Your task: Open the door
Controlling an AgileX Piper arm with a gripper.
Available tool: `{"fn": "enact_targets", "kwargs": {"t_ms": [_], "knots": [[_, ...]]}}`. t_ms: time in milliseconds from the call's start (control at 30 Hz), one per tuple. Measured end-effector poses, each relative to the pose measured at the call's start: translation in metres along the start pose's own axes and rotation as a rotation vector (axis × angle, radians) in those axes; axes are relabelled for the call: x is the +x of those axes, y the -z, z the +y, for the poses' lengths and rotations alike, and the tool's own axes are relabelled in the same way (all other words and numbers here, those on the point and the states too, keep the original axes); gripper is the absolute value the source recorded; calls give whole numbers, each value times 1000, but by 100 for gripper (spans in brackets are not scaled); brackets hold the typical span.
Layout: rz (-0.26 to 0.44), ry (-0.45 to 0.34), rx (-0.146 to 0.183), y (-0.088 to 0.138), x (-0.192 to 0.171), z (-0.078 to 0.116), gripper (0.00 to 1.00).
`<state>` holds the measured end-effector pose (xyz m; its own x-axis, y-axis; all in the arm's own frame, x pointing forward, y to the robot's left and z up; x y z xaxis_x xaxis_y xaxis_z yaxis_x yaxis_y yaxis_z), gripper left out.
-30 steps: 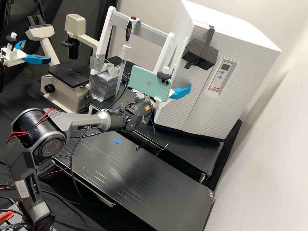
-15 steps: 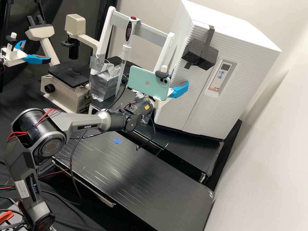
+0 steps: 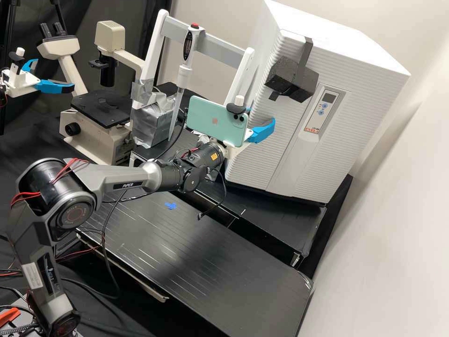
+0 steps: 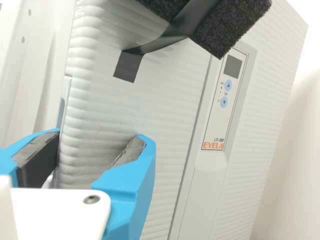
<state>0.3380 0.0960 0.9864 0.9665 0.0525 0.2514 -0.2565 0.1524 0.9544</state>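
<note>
My gripper [image 3: 263,131] is at the left edge of the white cabinet in the high view, partly behind a mint green phone. The cabinet's ribbed door [image 3: 261,161] looks closed, its front flush with the control panel strip. In the wrist view the gripper [image 4: 98,137] is open, its two blue fingers apart on either side of the edge of the door [image 4: 150,110]. One dark pad [image 4: 41,152] is beside that edge, the other finger in front of the ribbed face. Whether either finger touches the door I cannot tell.
A black foam block [image 3: 292,79] is taped high on the cabinet front, beside the control panel [image 3: 322,110]. Left of the cabinet, a pipette [image 3: 184,75] stands before a white frame [image 3: 156,44], with a microscope [image 3: 96,124] farther left. The black bench [image 3: 201,262] lies in front.
Between the first and second high views, my gripper and the phone shifted slightly left, along the cabinet's edge. Since then they have stayed nearly still. The door has not visibly moved.
</note>
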Motion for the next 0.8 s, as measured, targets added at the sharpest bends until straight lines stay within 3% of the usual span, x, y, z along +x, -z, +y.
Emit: {"fn": "enact_targets", "kwargs": {"t_ms": [400,500,800], "knots": [[5,-9,2,-2,-4,-1,0],[2,-23,35,-6,-13,2,0],[-5,-45,69,-13,-33,6,0]]}}
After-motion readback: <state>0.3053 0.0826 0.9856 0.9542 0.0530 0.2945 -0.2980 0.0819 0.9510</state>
